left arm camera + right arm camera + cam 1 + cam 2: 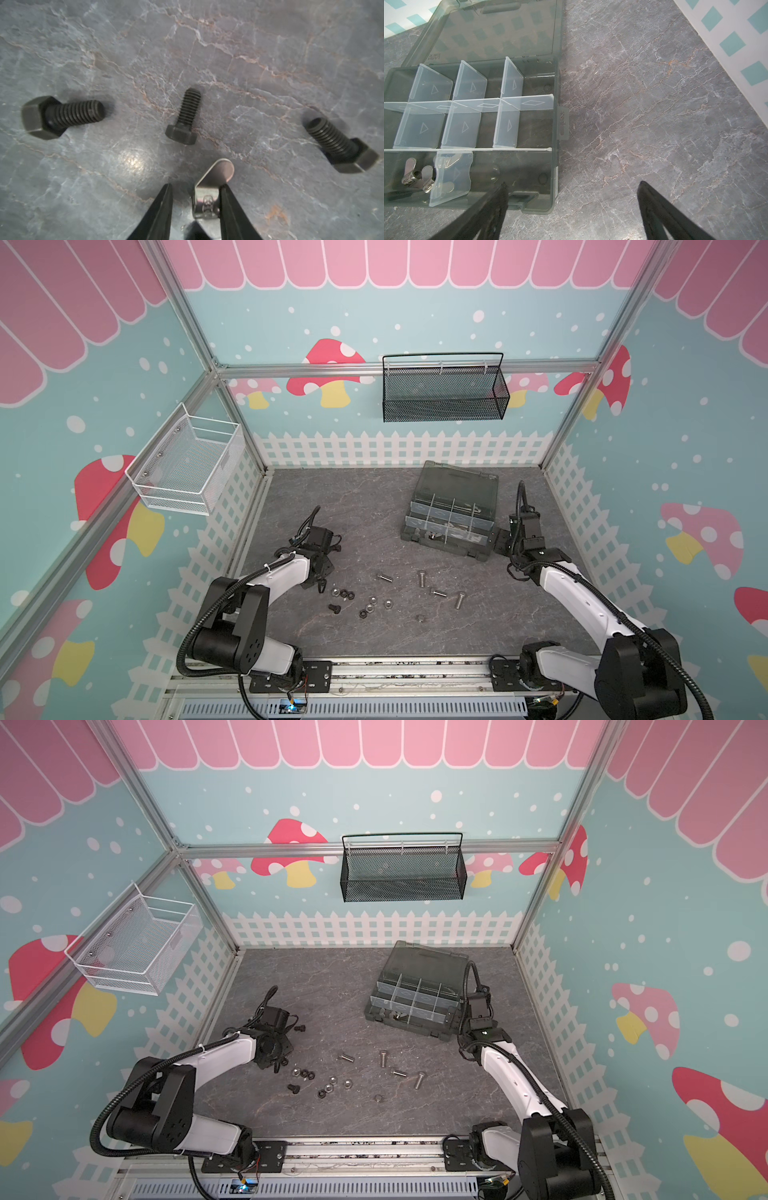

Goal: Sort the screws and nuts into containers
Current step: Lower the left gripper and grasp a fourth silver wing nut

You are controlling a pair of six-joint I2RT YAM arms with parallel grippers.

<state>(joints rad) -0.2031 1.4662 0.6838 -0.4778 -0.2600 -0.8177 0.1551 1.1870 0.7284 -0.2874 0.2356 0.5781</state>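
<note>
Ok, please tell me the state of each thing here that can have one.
Dark grey plastic organizer box: smoky see-through lid open.
Left gripper: jaws slightly apart around a silver metal wing nut; grip unclear.
Right gripper: wide open, empty.
Short black hex screws: loose on the grey table.

Ahead of me a black mesh basket hangs from the aluminium rail on the back wall; a white wire basket is fixed to the left wall. Mushrooms, pink scallops and a white picket fence are printed around my grey, veined tabletop.
</note>
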